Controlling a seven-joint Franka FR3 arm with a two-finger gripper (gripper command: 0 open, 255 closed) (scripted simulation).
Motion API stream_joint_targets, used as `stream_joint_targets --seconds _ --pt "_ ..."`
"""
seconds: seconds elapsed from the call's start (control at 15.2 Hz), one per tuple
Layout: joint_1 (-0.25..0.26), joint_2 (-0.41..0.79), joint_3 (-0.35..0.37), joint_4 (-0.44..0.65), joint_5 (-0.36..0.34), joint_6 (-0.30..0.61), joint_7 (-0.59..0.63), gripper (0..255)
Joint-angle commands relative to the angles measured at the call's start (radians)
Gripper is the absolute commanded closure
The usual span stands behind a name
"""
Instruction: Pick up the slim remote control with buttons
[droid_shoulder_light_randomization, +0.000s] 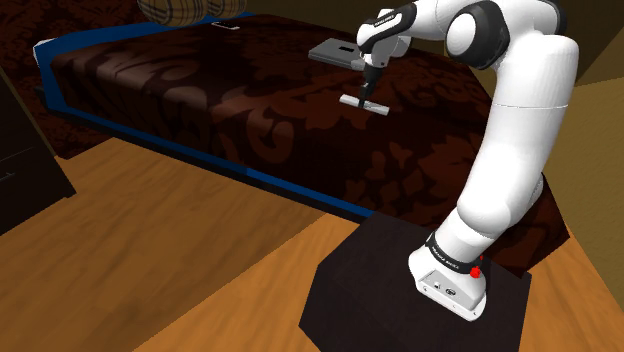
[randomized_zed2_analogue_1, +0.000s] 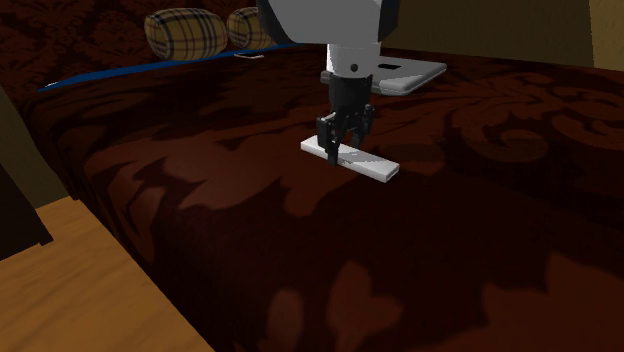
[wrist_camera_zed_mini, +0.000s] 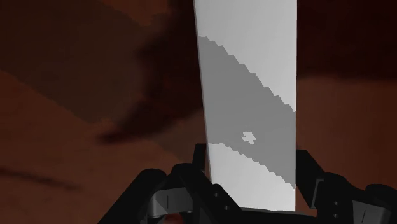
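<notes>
A: Gripper (wrist_camera_zed_mini: 249, 172) state?

B: Pinching, as I read it; in the wrist view both black fingers (wrist_camera_zed_mini: 197, 168) sit hard against the remote's (wrist_camera_zed_mini: 248, 95) long edges, no gap visible either side; so it's clamped across the narrow width.

A: Where's the remote rel. to the hand?

B: Right in it; directly under the wrist, drawn as a plain white slim bar, buttons not legible. In the second ext. view its long axis runs approx. 10 to 4 o'clock; the gripper (randomized_zed2_analogue_1: 340, 152) grips about mid-length, maybe a touch toward the 10 end. The finger line crosses that axis roughly square.

A: Off the bed yet?

B: Can't tell; in the second ext. view the remote (randomized_zed2_analogue_1: 365, 163) looks level and at, or barely above, the dark patterned bedspread (randomized_zed2_analogue_1: 480, 230). I'd judge the grasp made and the lift not clearly begun.

A: So next move?

B: Straight up, prob.; a mid-length grip should keep it level, though a slim bar could pivot if the pinch is light.

A: Clearance?

B: Good overhead. A flat grey slab (randomized_zed2_analogue_1: 405, 72) lies at about 1 o'clock from the hand, well apart; plaid bolsters (randomized_zed2_analogue_1: 190, 35) far off at 10 to 11. The bed edge and wood floor (droid_shoulder_light_randomization: 150, 250) are at approx. 7 o'clock in the shoulder view, well away from the gripper (droid_shoulder_light_randomization: 364, 98); nothing near the remote (droid_shoulder_light_randomization: 378, 108) to snag.
</notes>
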Motion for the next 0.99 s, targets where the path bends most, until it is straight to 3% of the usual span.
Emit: stream_joint_targets --seconds 0.0,0.92 --pt "0.001 -0.007 -0.002 0.01 -0.004 -0.017 0.003 255" --pt "0.002 -0.049 -0.011 0.131 -0.028 -0.176 0.021 255"
